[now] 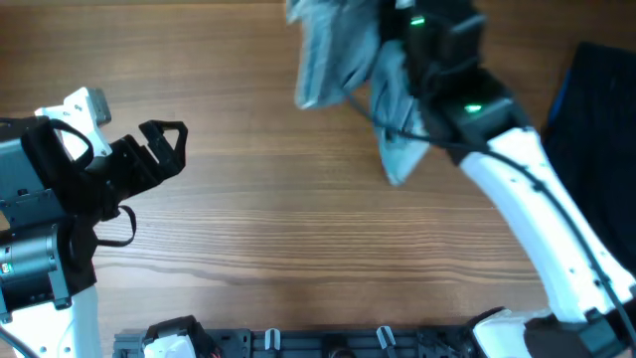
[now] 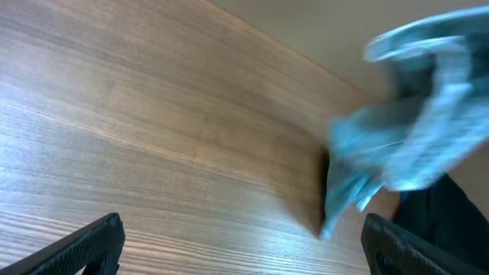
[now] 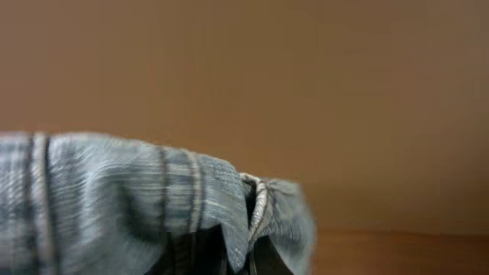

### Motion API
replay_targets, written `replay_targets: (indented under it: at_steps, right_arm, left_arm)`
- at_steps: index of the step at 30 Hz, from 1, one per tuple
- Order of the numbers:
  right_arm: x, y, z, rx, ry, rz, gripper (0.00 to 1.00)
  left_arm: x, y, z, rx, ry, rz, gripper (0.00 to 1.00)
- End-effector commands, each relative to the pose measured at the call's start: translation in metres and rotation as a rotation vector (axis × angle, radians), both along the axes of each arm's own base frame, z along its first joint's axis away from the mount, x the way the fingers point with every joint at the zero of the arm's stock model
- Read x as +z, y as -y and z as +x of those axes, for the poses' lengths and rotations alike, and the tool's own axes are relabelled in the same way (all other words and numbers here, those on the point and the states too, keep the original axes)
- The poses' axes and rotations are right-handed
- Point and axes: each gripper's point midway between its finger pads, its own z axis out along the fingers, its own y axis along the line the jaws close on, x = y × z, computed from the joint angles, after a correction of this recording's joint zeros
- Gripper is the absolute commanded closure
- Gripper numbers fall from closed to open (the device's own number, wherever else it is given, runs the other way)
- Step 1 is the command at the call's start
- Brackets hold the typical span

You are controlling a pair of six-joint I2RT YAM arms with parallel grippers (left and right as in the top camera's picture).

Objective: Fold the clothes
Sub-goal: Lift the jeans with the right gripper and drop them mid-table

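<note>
Wood-grain table (image 1: 298, 219), plain tan wall (image 3: 306, 92) behind.

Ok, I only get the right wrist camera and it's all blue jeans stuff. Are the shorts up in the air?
Observer: Yes. The left wrist view shows the shorts hanging above the table. I cannot tell if the lowest tip touches the wood.
Operator: Where's my other pincer?
Observer: The left pincer is over the table's left side, open and empty, well apart from the shorts.
Operator: Is anything else lying around?
Observer: A dark cloth lies at the table's right edge, not touching the shorts.
</note>
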Motion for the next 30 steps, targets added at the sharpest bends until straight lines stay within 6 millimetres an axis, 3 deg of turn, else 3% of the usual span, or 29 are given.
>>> replay_targets:
  at_steps: [1,2,3,8,9,11,12,15,17,21,25,27,30]
  right_arm:
    - [0.038,0.092,-0.016,-0.305,0.073,-0.044,0.96]
    - [0.039,0.089,-0.015,-0.269,0.068,-0.047,0.96]
    - [0.032,0.048,-0.014,-0.033,0.031,-0.04,0.96]
    - [-0.006,-0.054,-0.03,0.397,-0.13,0.148,0.92]
    - [-0.016,-0.078,-0.036,0.485,-0.176,0.184,0.87]
    - [-0.04,-0.131,-0.054,0.67,-0.273,0.231,0.64]
    - [-0.053,-0.16,-0.066,0.77,-0.319,0.231,0.57]
    - [-0.065,-0.194,-0.088,0.88,-0.331,0.136,0.43]
    - [-0.064,-0.184,-0.079,0.782,-0.297,0.069,0.36]
    - [-0.07,-0.143,-0.054,0.559,-0.295,0.016,0.28]
    - [-0.111,-0.098,-0.038,0.423,-0.456,0.048,0.26]
    - [-0.143,-0.073,-0.03,0.348,-0.558,0.056,0.22]
    - [-0.194,-0.053,-0.021,0.279,-0.705,0.072,0.18]
  left_arm:
    - [0.004,-0.004,0.0,-0.017,0.02,0.048,0.0]
    - [0.004,-0.004,0.001,-0.015,0.019,0.049,0.01]
    - [0.004,-0.005,0.001,-0.013,0.019,0.05,0.01]
    - [0.002,-0.01,0.001,0.01,0.014,0.07,0.01]
    - [0.002,-0.01,0.001,0.011,0.014,0.071,0.01]
    - [0.002,-0.01,0.001,0.011,0.013,0.071,0.01]
    - [0.002,-0.01,0.001,0.011,0.014,0.071,0.01]
    - [0.002,-0.01,0.001,0.011,0.013,0.071,0.01]
    - [0.002,-0.01,0.0,0.01,0.01,0.069,0.0]
    - [0.0,-0.009,-0.001,0.01,-0.002,0.067,0.01]
    - [-0.001,-0.009,-0.002,0.01,-0.006,0.067,0.0]
    - [-0.001,-0.009,-0.001,0.01,-0.006,0.066,0.0]
    - [-0.002,-0.009,-0.001,0.01,-0.008,0.066,0.0]
